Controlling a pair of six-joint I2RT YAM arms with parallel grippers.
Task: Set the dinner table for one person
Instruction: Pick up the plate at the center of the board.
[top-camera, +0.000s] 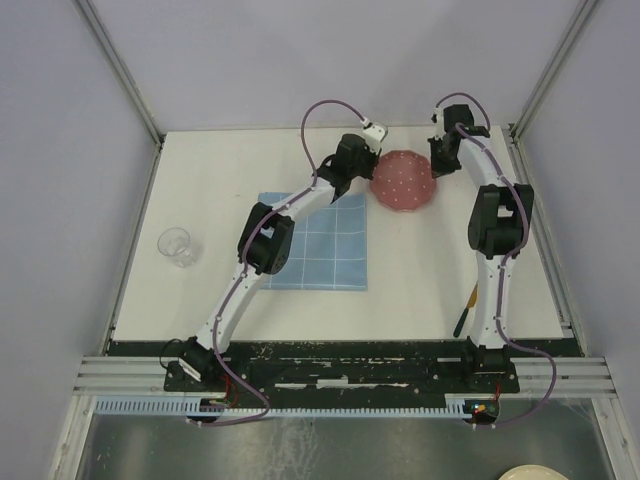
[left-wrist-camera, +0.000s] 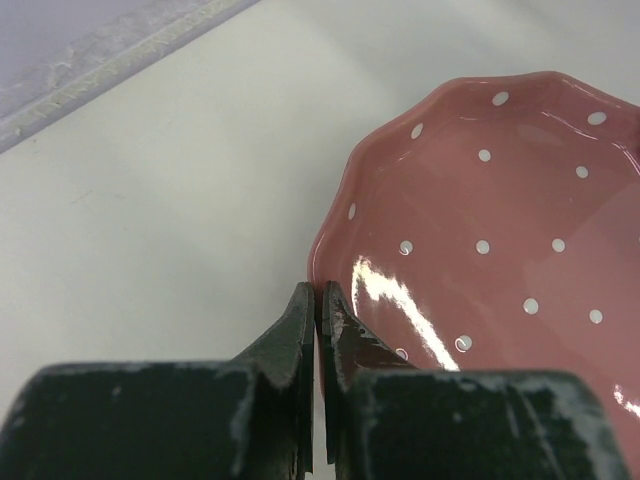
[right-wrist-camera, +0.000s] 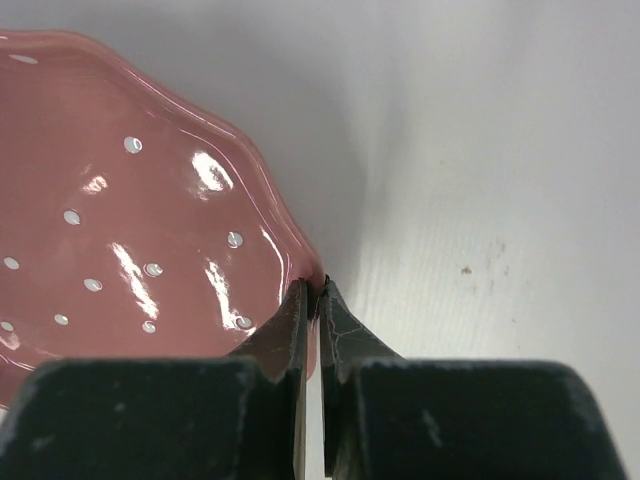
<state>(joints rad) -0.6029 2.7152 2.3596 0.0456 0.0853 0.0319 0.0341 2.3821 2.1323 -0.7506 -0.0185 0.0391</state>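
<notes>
A pink plate with white dots (top-camera: 404, 181) is at the back middle of the white dinner table (top-camera: 420, 270), just right of the blue grid placemat (top-camera: 325, 243). My left gripper (top-camera: 372, 168) is shut on the plate's left rim (left-wrist-camera: 322, 300). My right gripper (top-camera: 437, 165) is shut on its right rim (right-wrist-camera: 318, 288). The plate (left-wrist-camera: 500, 230) fills the right of the left wrist view and the left of the right wrist view (right-wrist-camera: 120, 210).
A clear glass (top-camera: 177, 247) stands at the left of the table. A utensil with a yellow and dark handle (top-camera: 466, 311) lies near the front right, beside the right arm. Metal frame rails run along the table's front and sides.
</notes>
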